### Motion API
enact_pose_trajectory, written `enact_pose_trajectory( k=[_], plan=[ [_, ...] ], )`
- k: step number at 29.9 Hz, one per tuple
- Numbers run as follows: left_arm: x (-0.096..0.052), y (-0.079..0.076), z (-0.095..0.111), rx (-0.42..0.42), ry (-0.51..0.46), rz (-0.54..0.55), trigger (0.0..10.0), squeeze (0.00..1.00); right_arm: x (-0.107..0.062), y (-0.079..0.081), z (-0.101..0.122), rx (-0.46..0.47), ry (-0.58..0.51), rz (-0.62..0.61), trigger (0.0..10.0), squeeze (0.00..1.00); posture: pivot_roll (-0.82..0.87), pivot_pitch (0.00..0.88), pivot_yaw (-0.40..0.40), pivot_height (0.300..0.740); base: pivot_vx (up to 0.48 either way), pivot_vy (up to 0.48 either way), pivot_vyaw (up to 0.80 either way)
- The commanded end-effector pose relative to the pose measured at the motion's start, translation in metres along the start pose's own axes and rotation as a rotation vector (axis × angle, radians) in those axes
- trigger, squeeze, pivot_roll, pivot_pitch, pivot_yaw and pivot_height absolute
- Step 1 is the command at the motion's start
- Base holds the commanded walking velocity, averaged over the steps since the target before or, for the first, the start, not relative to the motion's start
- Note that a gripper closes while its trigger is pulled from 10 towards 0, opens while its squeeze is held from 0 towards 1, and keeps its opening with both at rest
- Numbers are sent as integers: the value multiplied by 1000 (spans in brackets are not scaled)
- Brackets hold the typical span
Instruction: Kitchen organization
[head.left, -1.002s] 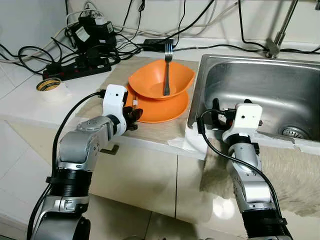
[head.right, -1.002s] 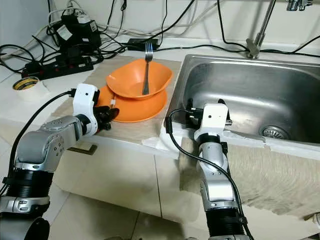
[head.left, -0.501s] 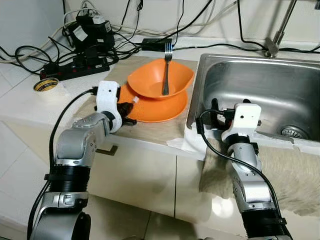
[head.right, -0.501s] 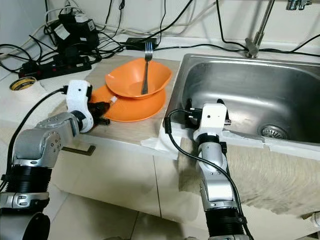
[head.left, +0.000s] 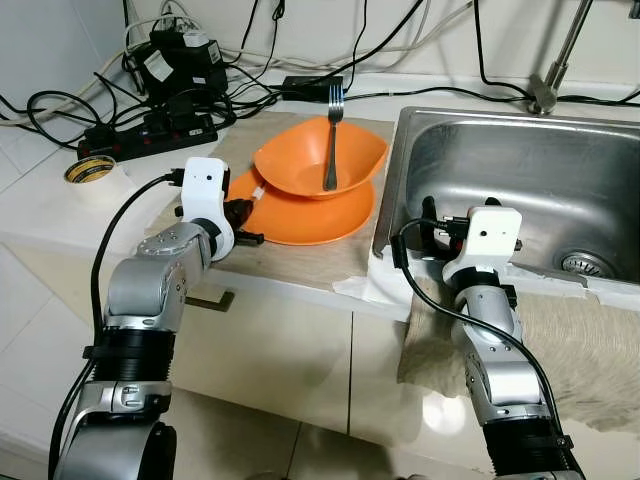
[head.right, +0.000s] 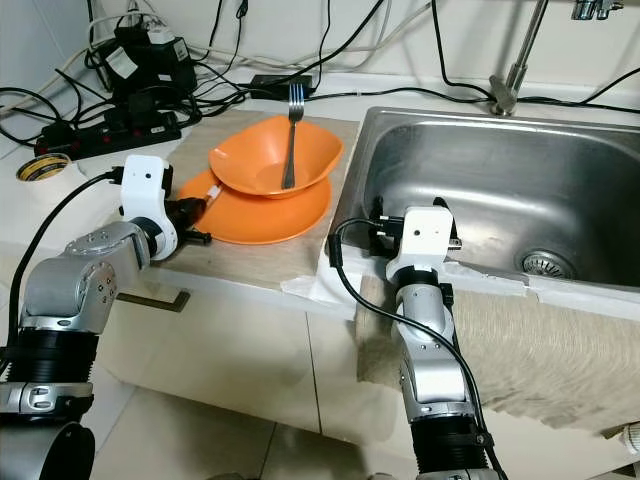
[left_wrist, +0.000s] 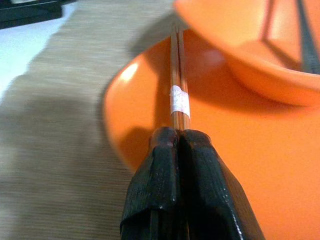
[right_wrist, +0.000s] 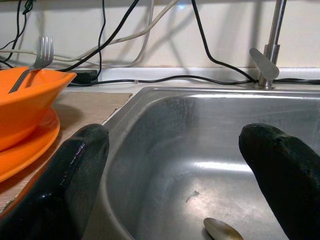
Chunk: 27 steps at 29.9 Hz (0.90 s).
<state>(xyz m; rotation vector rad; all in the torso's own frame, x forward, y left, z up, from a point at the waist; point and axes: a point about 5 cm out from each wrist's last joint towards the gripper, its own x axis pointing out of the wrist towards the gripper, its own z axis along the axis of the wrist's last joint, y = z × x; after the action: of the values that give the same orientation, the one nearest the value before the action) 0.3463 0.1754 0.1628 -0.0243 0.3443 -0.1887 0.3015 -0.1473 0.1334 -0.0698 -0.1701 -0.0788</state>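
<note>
An orange bowl (head.left: 320, 155) sits on an orange plate (head.left: 310, 215) on the woven mat, and a metal fork (head.left: 332, 140) leans upright in the bowl. My left gripper (head.left: 240, 212) is at the plate's left rim, shut on a pair of thin brown chopsticks (left_wrist: 177, 75) with a white band. Their tips reach over the plate to the bowl's underside. My right gripper (head.left: 432, 225) rests at the front left corner of the steel sink (head.left: 520, 190), open, with nothing between its fingers (right_wrist: 75, 165). A spoon (right_wrist: 220, 230) lies in the sink basin.
Power strips and tangled cables (head.left: 170, 110) crowd the counter behind the mat. A tape roll (head.left: 88, 170) sits at the far left. The faucet (head.left: 555, 70) rises behind the sink. A beige towel (head.left: 570, 340) hangs over the sink's front edge.
My left gripper has moved left and back from the plate's front rim to its left rim, still holding the chopsticks. The right arm has not moved.
</note>
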Motion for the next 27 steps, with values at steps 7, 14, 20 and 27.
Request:
enact_pose_trajectory(
  k=[7,14,20,27],
  plan=[
    [1,27,12,10,-44,148,0,0,0,2,-1,-6,15,13,10000,0,-1,0,92,740,0,0,0],
    [1,30,25,17,-105,172,0,0,-1,2,-1,-6,17,12,10000,0,-4,0,93,740,0,0,0],
    [1,24,39,-4,-180,147,0,0,-1,2,-1,-5,19,9,10000,0,-6,0,96,740,0,0,0],
    [0,19,56,-25,-283,109,0,0,-1,4,-2,5,32,20,10000,0,-2,0,94,740,0,0,0]
  ],
)
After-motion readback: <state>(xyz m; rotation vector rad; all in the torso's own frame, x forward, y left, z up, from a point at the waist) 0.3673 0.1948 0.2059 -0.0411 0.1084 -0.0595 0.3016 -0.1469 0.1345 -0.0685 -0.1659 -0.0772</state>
